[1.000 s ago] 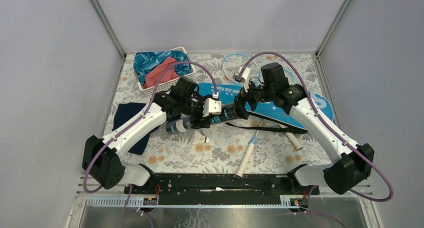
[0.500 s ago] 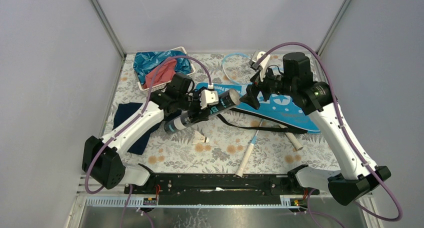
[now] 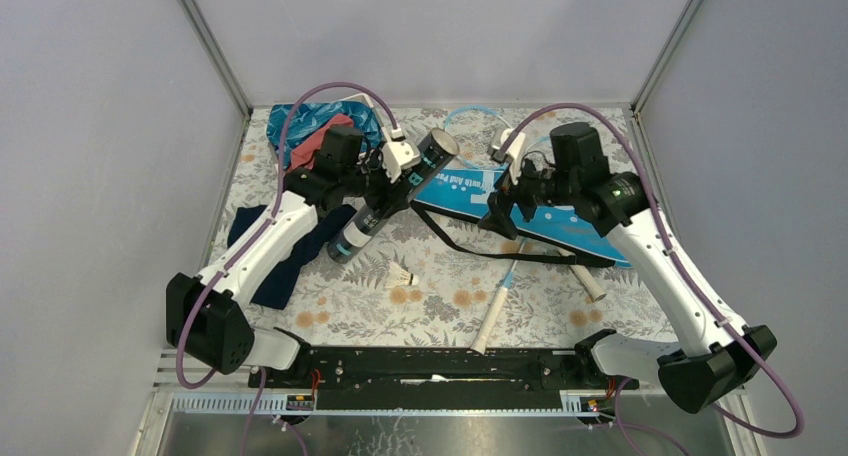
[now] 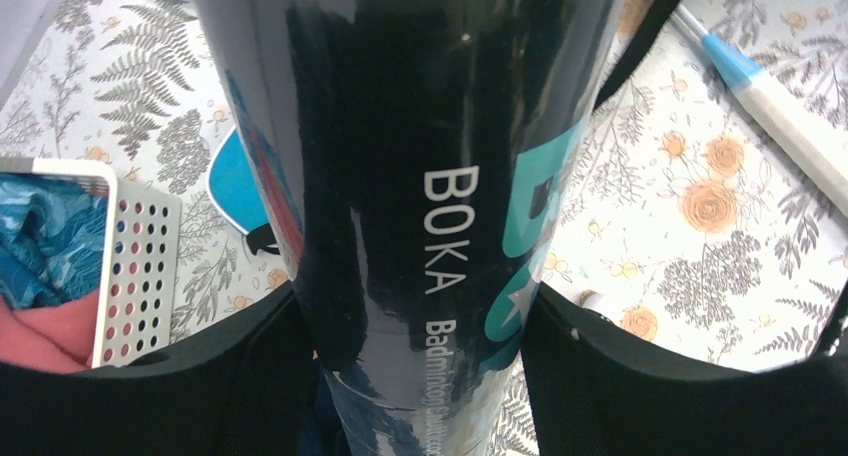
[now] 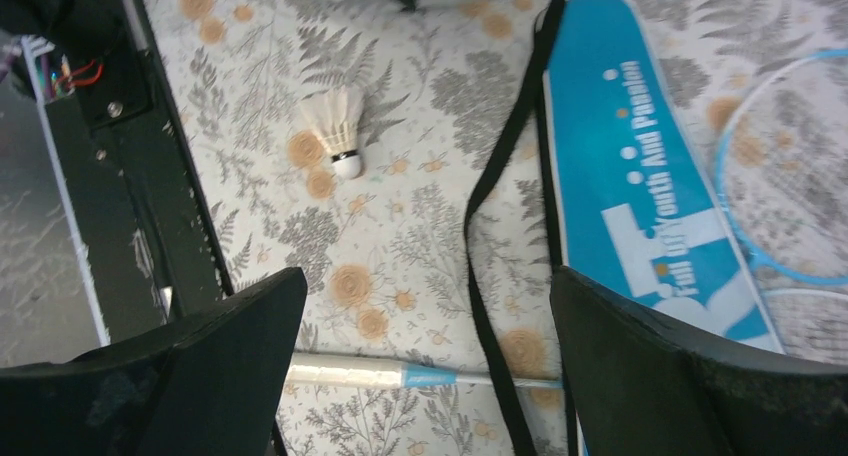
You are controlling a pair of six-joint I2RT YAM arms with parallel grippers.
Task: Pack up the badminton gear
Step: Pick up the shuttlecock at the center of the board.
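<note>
My left gripper [image 3: 393, 183] is shut on the long black tube [image 3: 385, 201], which tilts from near the navy cloth up toward the back. In the left wrist view the tube [image 4: 420, 176], lettered "BOKA", fills the gap between my fingers [image 4: 620, 376]. My right gripper [image 3: 500, 212] hangs open and empty over the near edge of the blue bag [image 3: 545, 216]. Below it lie the bag's black strap [image 5: 500, 226], a white shuttlecock [image 5: 335, 126] and a racket handle [image 5: 350, 373]. That shuttlecock [image 3: 402, 276] lies in front of the tube. A second racket handle [image 3: 590, 284] lies to the right.
A white basket [image 3: 355, 101] with blue and red cloths stands at the back left. A navy cloth [image 3: 262, 238] lies under the left arm. A racket head [image 3: 468, 126] rests at the back, past the bag. Frame posts and walls close in the table.
The left gripper has swung the tube up and toward the back left. The right gripper has left the tube's end, risen, then settled over the bag.
</note>
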